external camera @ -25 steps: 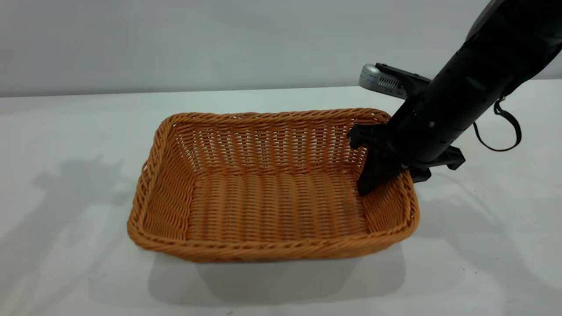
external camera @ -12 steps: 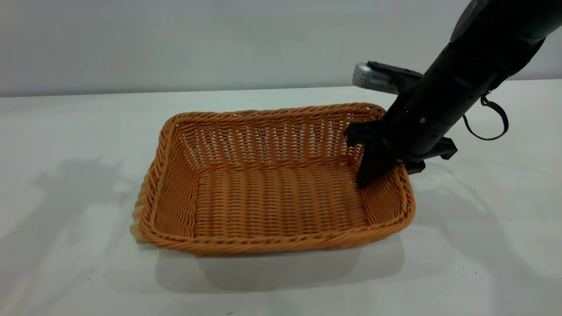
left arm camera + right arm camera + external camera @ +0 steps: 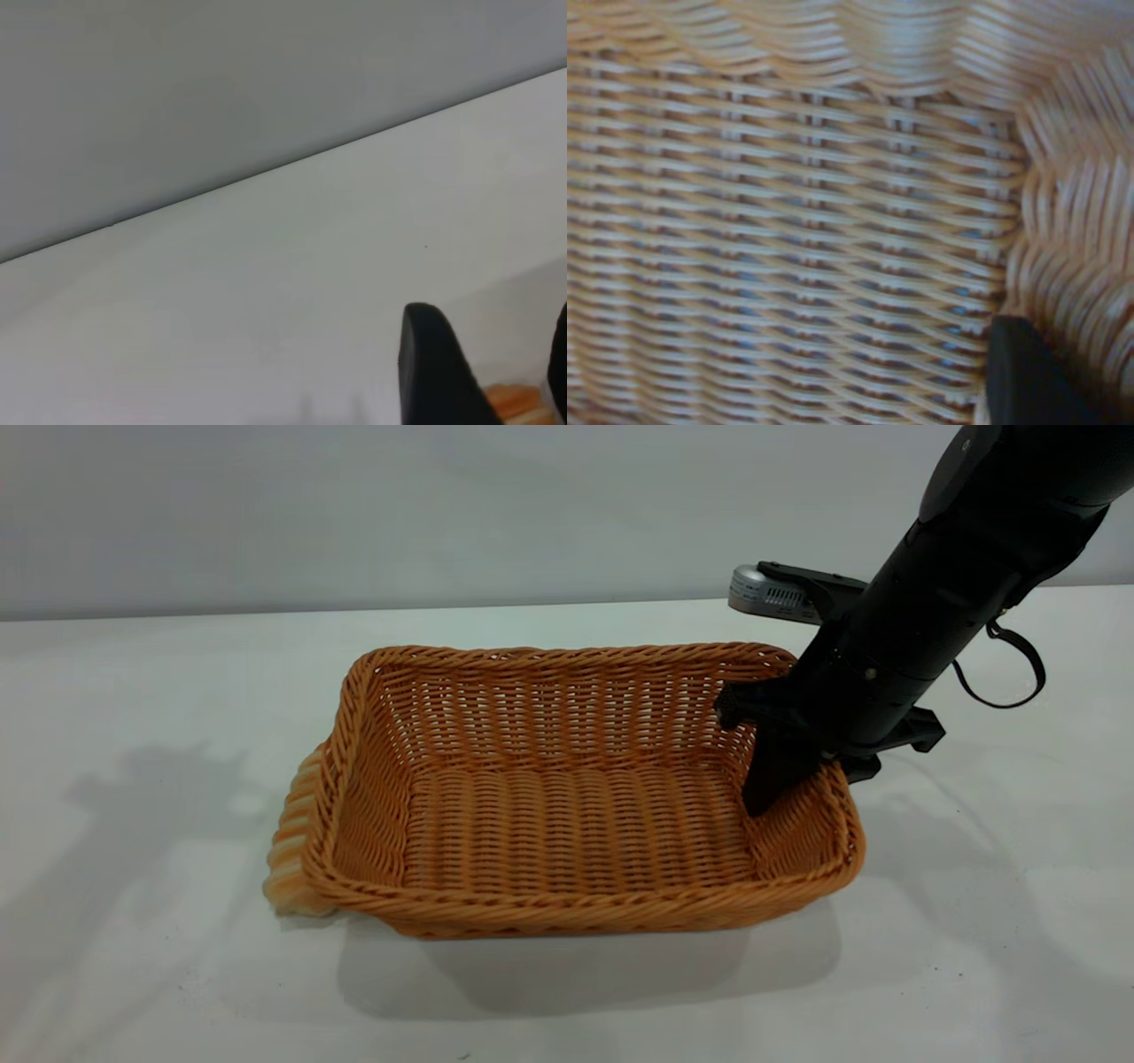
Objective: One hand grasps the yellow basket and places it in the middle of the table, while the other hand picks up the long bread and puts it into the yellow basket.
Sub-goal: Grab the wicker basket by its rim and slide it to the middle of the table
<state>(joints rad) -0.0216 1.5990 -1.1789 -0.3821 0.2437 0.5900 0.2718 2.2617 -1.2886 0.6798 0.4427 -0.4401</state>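
Note:
The yellow basket (image 3: 567, 824) stands on the white table (image 3: 142, 691) in the exterior view. My right gripper (image 3: 802, 788) is shut on its right wall: one finger (image 3: 769, 775) is inside and the other is outside the rim. The right wrist view is filled with weave (image 3: 788, 221), with one dark finger (image 3: 1023, 376) against it. The long bread (image 3: 291, 846) lies on the table against the basket's left end, partly hidden by it. My left gripper (image 3: 493, 319) is open, off to the side and out of the exterior view; a striped orange bit (image 3: 514, 403) shows low between its fingers.
A grey wall runs behind the table's far edge (image 3: 266, 611). The right arm (image 3: 957, 576) slants down from the upper right, with its wrist camera (image 3: 771, 593) and a cable loop (image 3: 1019, 673). Bare tabletop lies to the left of and in front of the basket.
My right gripper has drawn the basket to the right. The striped bread, hidden behind the basket's left end a second ago, now shows beside it.

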